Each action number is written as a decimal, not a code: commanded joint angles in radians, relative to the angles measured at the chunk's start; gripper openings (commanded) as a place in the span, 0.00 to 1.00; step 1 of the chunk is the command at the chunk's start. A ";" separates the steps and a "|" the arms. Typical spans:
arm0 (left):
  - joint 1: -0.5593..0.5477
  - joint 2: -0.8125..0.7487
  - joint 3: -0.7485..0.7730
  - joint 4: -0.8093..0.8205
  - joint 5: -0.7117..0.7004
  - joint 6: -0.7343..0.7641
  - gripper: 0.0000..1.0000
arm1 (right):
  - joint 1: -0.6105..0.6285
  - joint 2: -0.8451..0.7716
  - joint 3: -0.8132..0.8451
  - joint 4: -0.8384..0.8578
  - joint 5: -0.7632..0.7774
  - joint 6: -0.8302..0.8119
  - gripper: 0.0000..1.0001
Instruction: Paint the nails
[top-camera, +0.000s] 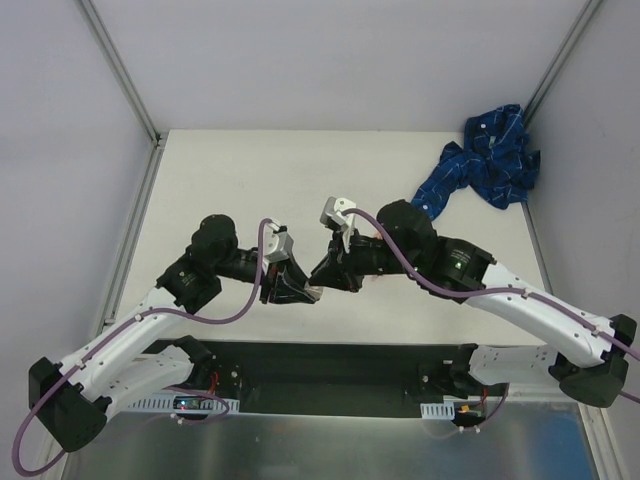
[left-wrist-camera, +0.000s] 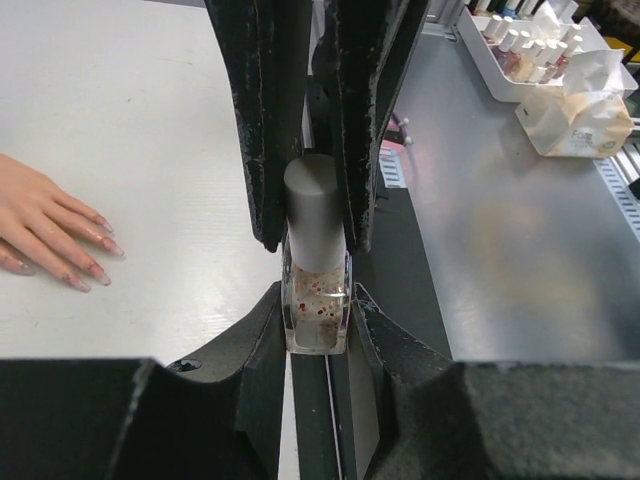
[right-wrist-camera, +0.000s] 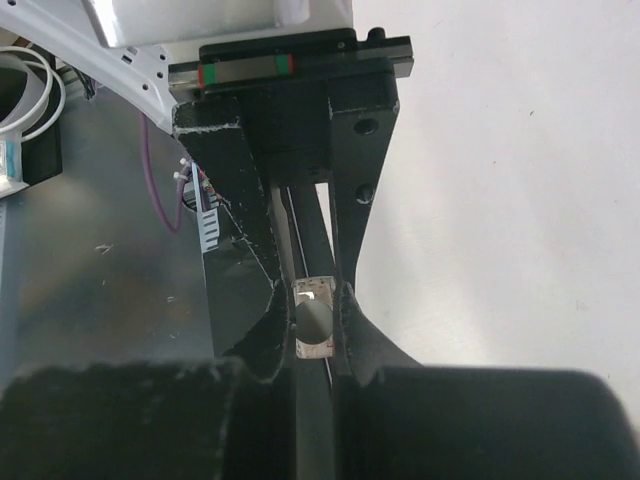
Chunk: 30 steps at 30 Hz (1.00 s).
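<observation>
My left gripper (left-wrist-camera: 316, 300) is shut on the glass body of a small clear polish bottle (left-wrist-camera: 316, 315) with red flecks. My right gripper (right-wrist-camera: 315, 300) is shut on the bottle's grey cap (right-wrist-camera: 316, 322), which also shows in the left wrist view (left-wrist-camera: 312, 205). The two grippers meet near the table's front middle (top-camera: 312, 287). The mannequin hand (left-wrist-camera: 35, 215) lies flat on the white table, its glossy pinkish nails (left-wrist-camera: 103, 246) pointing toward the bottle, a short way apart. Its blue patterned sleeve (top-camera: 488, 165) shows at the back right; the hand itself is hidden in the top view.
A white tray of polish bottles (left-wrist-camera: 478, 42) and a tissue pack (left-wrist-camera: 578, 112) stand on the grey metal shelf (left-wrist-camera: 500, 250) in front of the table. Metal frame posts (top-camera: 120, 70) rise at the table's back corners.
</observation>
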 joint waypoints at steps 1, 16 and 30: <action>0.003 -0.044 0.013 0.063 -0.106 0.012 0.00 | 0.006 0.020 -0.005 0.068 -0.066 0.023 0.00; 0.007 -0.151 -0.026 -0.005 -0.776 0.093 0.00 | 0.325 0.356 0.245 -0.188 1.114 0.668 0.00; 0.006 -0.107 0.010 -0.002 -0.444 0.069 0.00 | 0.273 0.116 0.156 -0.126 0.897 0.330 0.66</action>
